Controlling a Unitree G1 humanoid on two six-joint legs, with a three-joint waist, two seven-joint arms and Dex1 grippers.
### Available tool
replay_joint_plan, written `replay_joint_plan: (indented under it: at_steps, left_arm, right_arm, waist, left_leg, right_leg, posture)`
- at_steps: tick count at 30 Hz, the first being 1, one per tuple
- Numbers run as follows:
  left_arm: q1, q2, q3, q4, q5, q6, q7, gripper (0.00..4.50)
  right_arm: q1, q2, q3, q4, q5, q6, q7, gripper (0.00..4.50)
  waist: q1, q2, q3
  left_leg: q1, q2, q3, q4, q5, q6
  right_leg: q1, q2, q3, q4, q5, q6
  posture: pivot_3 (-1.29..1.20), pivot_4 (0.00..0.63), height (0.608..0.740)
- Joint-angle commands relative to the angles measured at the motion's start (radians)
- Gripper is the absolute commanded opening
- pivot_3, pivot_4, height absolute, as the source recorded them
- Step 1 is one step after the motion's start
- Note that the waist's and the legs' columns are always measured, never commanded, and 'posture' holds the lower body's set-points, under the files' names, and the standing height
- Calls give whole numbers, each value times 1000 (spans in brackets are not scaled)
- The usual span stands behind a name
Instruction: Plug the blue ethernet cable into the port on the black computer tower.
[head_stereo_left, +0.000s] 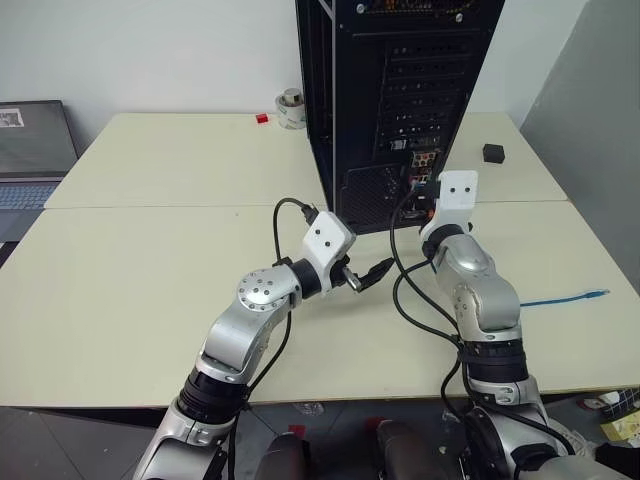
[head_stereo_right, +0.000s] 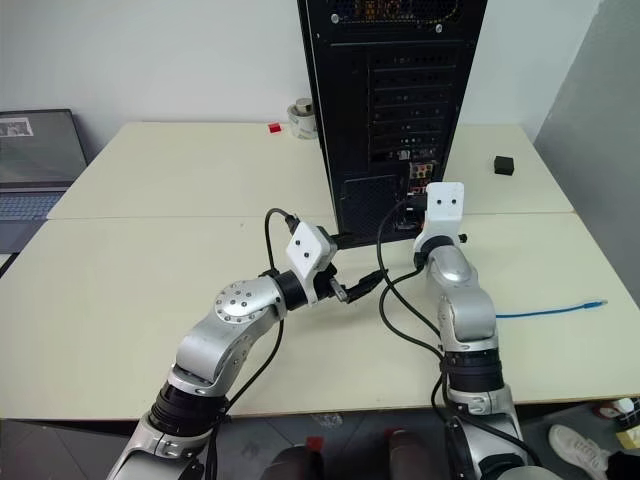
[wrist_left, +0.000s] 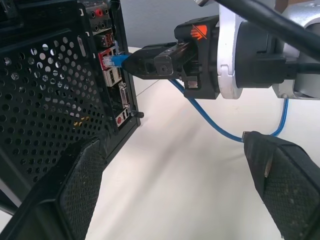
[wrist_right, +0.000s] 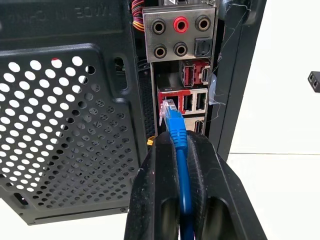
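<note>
Blue ethernet cable (wrist_right: 176, 131) plug, pinched in right gripper (wrist_right: 179, 145), is being held at black computer tower (wrist_right: 65, 125) rear I/O port near bench's middle seam, not yet seated; left gripper (wrist_left: 175, 185) is being kept wide, empty.

Pretty plain room: a white wall (head_stereo_left: 150, 50) runs along the back, and a grey panel (head_stereo_left: 600, 120) stands at an angle on the right side. The furniture is two cream tables pushed together into one big surface (head_stereo_left: 130, 300), with the seam (head_stereo_left: 150, 207) running straight across the middle. The far-left corner has an open laptop (head_stereo_left: 30, 160) sitting just off the surface's edge. Light is even and soft, no hard shadows. A bit of dark floor (head_stereo_left: 40, 440) shows below the near edge.
</note>
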Motion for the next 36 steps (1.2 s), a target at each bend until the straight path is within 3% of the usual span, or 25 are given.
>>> replay_joint_plan:
  at_steps: [1, 36]
  left_arm:
    - [-5, -1, 16, -36, 4, -18, 2, 4483]
    - [1, -1, 15, -47, 3, -14, 10, 4483]
  right_arm:
    - [-30, 9, -14, -71, 12, 9, -11, 0]
    - [-23, -19, -11, -34, -15, -6, -13, 0]
  waist:
    - [0, 0, 0]
    - [2, 0, 0]
  left_leg:
    - [0, 0, 0, 0, 0, 0]
    - [-1, 0, 0, 0, 0, 0]
  right_leg:
    - [0, 0, 0, 0, 0, 0]
    - [0, 0, 0, -1, 0, 0]
  posture:
    - [0, 150, 740]
    - [0, 150, 740]
